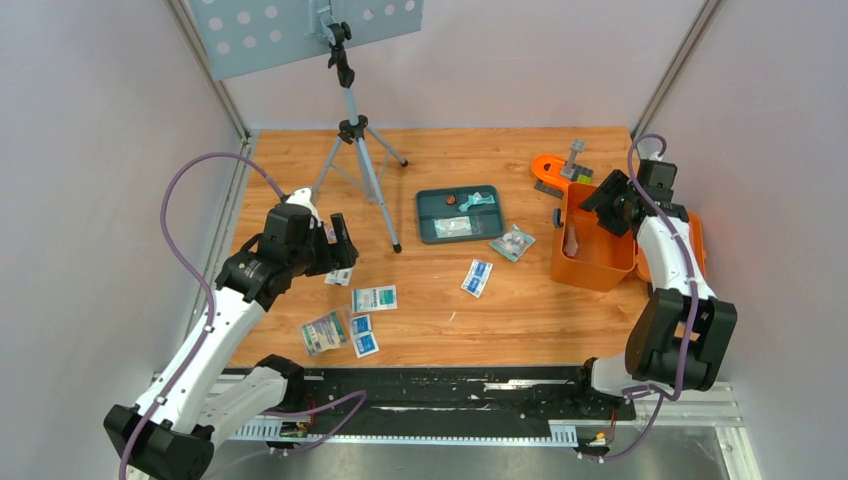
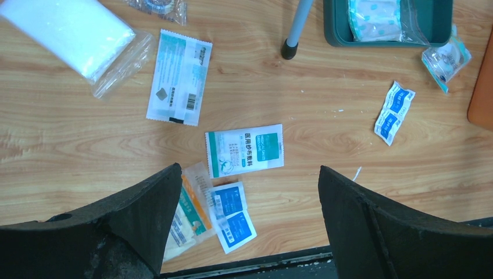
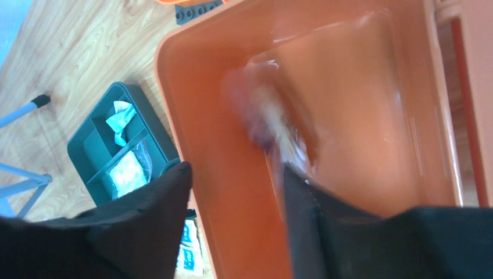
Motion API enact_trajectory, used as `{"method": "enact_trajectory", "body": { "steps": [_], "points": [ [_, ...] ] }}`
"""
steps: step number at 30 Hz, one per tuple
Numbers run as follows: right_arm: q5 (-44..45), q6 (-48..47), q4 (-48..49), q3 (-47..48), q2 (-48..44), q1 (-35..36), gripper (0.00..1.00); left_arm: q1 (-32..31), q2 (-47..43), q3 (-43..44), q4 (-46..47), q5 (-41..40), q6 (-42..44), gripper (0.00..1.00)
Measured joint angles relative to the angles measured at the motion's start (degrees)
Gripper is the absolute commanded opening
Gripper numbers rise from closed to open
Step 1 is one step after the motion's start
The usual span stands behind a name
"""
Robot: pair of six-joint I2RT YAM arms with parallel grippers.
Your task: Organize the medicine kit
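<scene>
From above, the medicine kit sits open at 3 o'clock on the wooden table, with the right gripper poised over its cavity. The teal tray lies at centre. The left gripper hangs at 9 o'clock above scattered packets.

On the left wrist view, the left gripper has its jaws spread wide and holds nothing. The green-and-white gauze packet lies flat just beyond them, and the blue sachets sit toward 6 o'clock. The tripod foot stands at 12 o'clock.

On the right wrist view, the right gripper has its jaws parted over the medicine kit. A clear bag, blurred, is inside the box near the 3 o'clock finger, and I cannot tell whether it touches that finger. The teal tray shows at 9 o'clock.

The step looks like a drop into the kit. To do it well, the jaws should widen fully inside the walls and then rise straight up, so the bag does not snag. The left arm would best take the gauze packet by an edge, since it lies flat
</scene>
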Motion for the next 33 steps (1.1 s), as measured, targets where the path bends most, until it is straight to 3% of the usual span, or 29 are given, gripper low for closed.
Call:
{"method": "enact_trajectory", "body": {
  "steps": [9,11,16,21,26,33],
  "points": [
    [1.62,-0.59,1.64,0.09,-6.12,2.19,0.57,0.0,0.0,0.0,0.0,0.02,0.0,0.95],
    [3.37,-1.11,1.62,0.35,-8.98,6.03,0.57,0.0,0.0,0.0,0.02,0.02,-0.02,0.95],
    [9.55,-1.99,2.56,1.03,-11.54,24.59,0.54,0.0,0.0,0.0,0.0,0.0,-0.04,0.95],
    [10.6,2.25,3.17,-1.18,-5.88,36.0,0.56,0.0,-0.11,0.0,-0.07,-0.26,-0.07,0.95],
    [11.82,9.9,2.21,-5.22,3.74,39.12,0.6,0.0,-1.29,-0.02,-0.46,-0.79,-0.09,0.95],
    [13.49,12.13,1.86,-5.33,9.68,42.14,0.63,0.0,-2.75,-0.02,-1.38,-1.29,-0.09,0.95]
  ]
}}
